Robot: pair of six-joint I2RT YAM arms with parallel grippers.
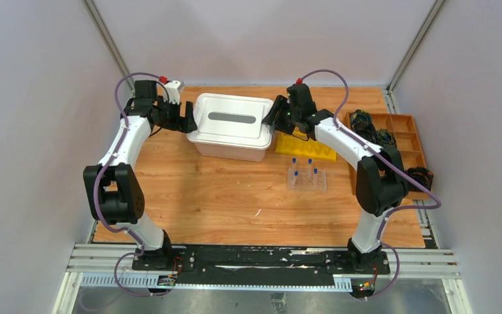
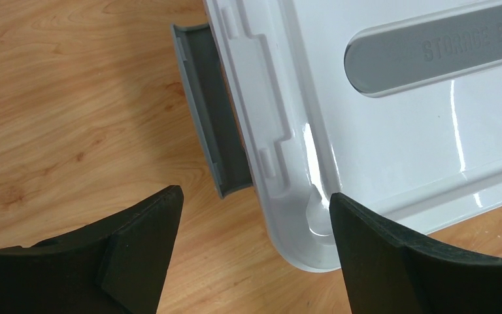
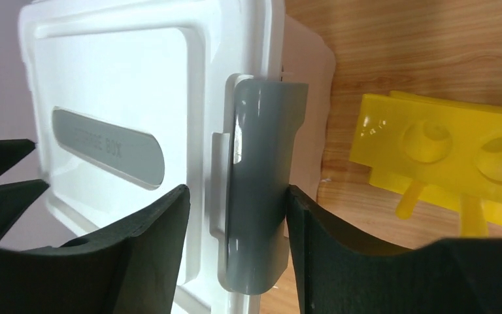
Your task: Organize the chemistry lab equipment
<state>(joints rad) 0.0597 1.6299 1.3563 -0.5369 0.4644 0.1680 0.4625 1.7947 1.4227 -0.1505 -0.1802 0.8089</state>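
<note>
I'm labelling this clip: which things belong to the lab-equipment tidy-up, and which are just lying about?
Job: white storage box, clear tube rack, blue-capped tubes.
Seemingly just lying about: yellow holder, wooden tray.

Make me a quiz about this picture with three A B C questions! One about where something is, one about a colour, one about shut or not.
1. Where is the tube rack?
A on the floor
B on the table
C on a shelf

2. What colour are the tube caps?
A red
B blue
C green

3. The white box has its lid
A on
B off
C snapped in half

Answers:
1 B, it stands on bare wood in front of the box.
2 B, blue tops poke up from the rack.
3 A, the lid covers the box, with a grey latch at its end.
</note>
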